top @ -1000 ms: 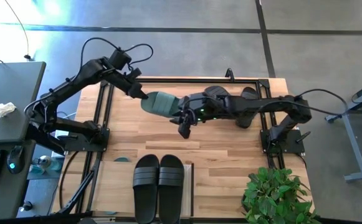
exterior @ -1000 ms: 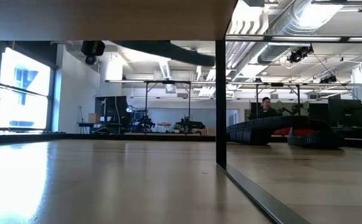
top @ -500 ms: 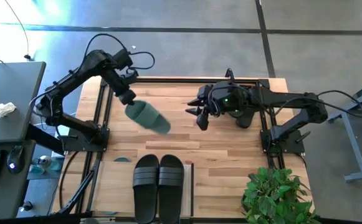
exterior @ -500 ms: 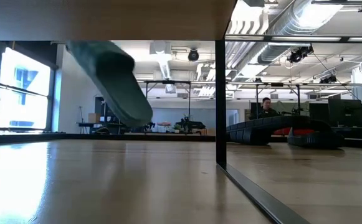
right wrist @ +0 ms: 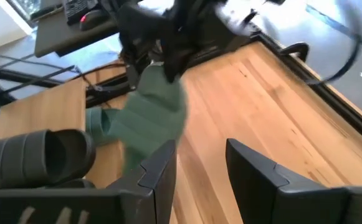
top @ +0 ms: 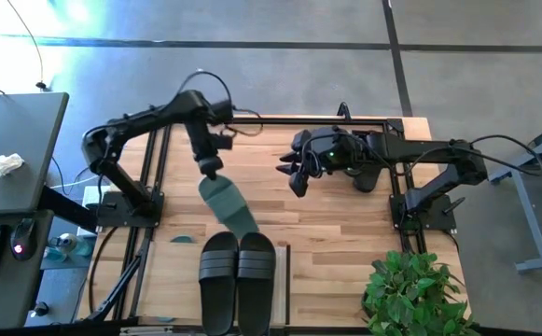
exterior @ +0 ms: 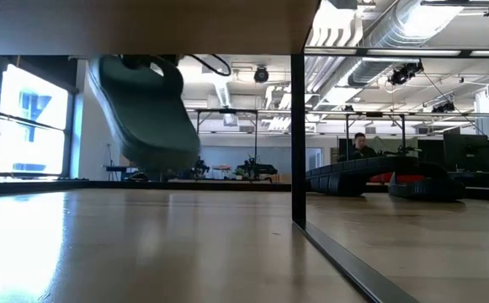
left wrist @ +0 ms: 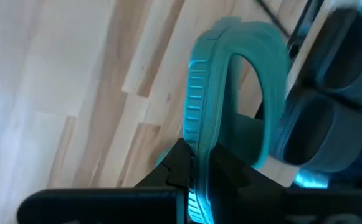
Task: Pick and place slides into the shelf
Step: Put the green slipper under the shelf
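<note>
Item: sage-green slide [top: 228, 203], hung above the tabletop [top: 345, 210] beside the black pair [top: 238, 280] on the shelf [top: 283, 254], clenched edgewise in left gripper [top: 210, 171]. Right gripper [top: 292, 177] idle, jaws released. Risk: thin rim grip could slip.

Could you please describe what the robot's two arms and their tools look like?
Both arms are dark, jointed and slim, with black cables looping off them. The left tool has two dark fingers. The right tool has two dark, flat, angular fingers, and a small green light glows near its wrist.

Six slides show: two green slides [top: 228, 203], four black slides [top: 238, 277].
</note>
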Robot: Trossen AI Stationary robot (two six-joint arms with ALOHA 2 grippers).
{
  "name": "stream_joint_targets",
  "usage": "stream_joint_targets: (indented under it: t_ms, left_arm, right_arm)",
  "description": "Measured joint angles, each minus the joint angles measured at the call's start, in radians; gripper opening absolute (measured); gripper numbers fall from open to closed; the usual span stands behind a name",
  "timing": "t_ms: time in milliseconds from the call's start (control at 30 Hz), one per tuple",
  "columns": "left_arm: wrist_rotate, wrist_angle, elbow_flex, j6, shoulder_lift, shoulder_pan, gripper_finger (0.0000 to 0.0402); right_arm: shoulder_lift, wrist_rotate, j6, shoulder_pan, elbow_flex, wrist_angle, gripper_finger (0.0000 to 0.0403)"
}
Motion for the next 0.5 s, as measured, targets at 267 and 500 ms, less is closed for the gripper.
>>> stream_joint_targets:
  t_ms: [267, 500]
  left_arm:
    - [-0.042, 0.004, -0.001, 0.069, 0.058, -0.106, 0.0015]
    - [-0.044, 0.006, -0.048, 0.198, 0.127, -0.261, 0.0015]
  right_arm:
    - [0.0, 0.005, 0.0, 0.0, 0.0, 0.0, 0.0128]
    - [0.0, 0.002, -0.013, 0.0, -0.001, -0.001, 0.0128]
